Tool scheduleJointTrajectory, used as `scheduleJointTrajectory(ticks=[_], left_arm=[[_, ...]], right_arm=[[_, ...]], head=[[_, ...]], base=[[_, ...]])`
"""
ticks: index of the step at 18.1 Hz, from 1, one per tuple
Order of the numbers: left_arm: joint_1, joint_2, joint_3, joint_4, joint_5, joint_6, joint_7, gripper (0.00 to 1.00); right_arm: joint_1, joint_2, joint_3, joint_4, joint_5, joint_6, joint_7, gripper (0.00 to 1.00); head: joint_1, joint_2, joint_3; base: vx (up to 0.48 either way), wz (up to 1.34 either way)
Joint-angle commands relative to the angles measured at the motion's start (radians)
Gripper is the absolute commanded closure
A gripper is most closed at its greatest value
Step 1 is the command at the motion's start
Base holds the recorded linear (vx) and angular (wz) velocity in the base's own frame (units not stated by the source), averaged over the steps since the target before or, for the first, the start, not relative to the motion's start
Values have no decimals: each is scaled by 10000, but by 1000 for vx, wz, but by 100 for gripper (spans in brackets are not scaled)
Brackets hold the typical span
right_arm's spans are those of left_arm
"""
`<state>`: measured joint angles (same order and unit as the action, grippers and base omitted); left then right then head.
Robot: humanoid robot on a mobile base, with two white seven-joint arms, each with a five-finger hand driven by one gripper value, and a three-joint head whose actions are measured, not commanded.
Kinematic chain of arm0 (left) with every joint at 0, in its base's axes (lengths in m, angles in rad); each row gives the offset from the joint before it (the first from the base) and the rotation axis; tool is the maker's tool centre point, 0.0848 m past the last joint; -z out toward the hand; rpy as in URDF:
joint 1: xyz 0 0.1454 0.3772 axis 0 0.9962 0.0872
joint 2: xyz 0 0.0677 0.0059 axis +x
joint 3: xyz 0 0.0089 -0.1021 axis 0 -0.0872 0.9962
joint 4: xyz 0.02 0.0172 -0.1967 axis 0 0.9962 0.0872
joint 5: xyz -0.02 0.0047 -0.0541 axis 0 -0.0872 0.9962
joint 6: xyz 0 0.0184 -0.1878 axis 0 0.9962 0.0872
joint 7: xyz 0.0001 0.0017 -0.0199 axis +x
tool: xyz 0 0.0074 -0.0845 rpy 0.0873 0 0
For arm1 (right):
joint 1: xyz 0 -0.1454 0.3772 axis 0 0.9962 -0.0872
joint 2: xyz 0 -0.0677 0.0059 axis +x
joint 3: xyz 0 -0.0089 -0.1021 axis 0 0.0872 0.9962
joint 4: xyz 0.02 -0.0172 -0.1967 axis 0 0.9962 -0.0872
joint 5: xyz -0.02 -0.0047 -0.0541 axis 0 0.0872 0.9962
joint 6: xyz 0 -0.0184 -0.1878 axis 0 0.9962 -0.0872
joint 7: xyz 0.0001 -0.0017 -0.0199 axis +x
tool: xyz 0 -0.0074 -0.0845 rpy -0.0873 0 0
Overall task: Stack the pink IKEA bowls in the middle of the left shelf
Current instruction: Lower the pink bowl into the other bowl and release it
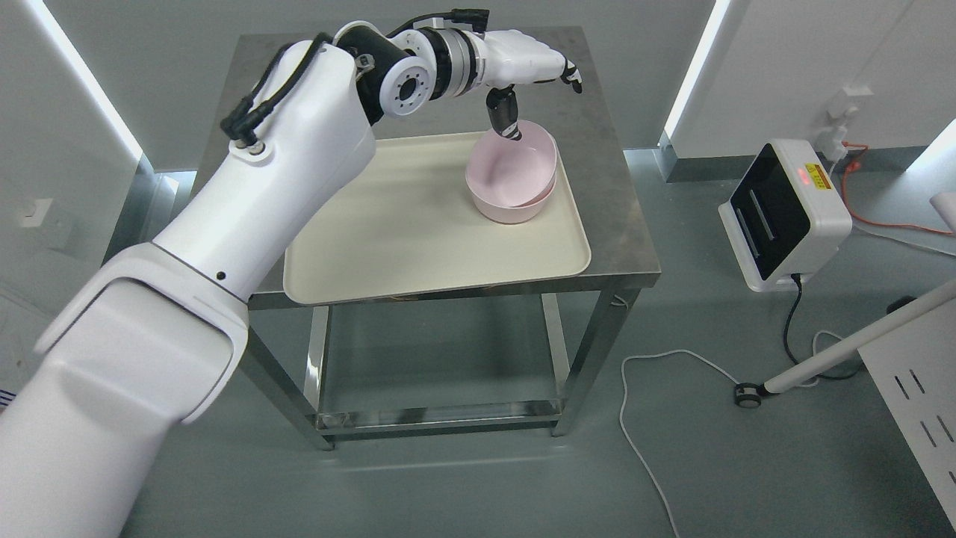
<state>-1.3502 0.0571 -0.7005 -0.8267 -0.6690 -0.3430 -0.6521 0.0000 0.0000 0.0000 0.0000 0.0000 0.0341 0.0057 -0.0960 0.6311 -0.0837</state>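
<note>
Two pink bowls (515, 175) sit nested on the far right part of a cream tray (403, 239). The upper bowl lies tilted inside the lower one. My left arm reaches in from the lower left across the tray. Its hand, my left hand (544, 104), hovers just above the far rim of the bowls. The dark thumb (504, 116) points down and its tip meets or nearly meets the upper bowl's rim. The other fingers (571, 75) stretch out to the right, holding nothing.
The tray lies on a steel table (620, 224) with an open lower frame. On the floor to the right stands a white device (784, 213) with a red light. Cables (650, 418) trail across the floor. A white perforated panel (919, 388) and a pole sit at the lower right.
</note>
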Motion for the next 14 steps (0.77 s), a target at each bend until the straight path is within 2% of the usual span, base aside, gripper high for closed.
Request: scheduleJointTrajectory(ticks=[1, 4, 8, 11, 14], left_arm=[[2436, 948, 5207, -2849, 2, -1677, -918, 19], [3956, 871, 5881, -4079, 17, -1678, -919, 19], [4328, 640, 6804, -4464, 17, -1678, -919, 19], [5107, 717, 6607, -5076, 17, -1740, -1102, 19], [5755, 748, 5521, -5661, -151, -1740, -1363, 21]], right_arm=[[291, -175, -107, -337, 0, -4, 5, 0], [291, -175, -107, -337, 0, 11, 5, 0], [291, -175, -108, -337, 0, -4, 5, 0], [291, -175, -123, -337, 0, 11, 5, 0], [291, -175, -123, -337, 0, 11, 5, 0]], head=[[0, 0, 0], [0, 0, 0], [0, 0, 0], [0, 0, 0], [0, 0, 0]], base=[[1, 12], [0, 4], [0, 0], [0, 0], [0, 0]])
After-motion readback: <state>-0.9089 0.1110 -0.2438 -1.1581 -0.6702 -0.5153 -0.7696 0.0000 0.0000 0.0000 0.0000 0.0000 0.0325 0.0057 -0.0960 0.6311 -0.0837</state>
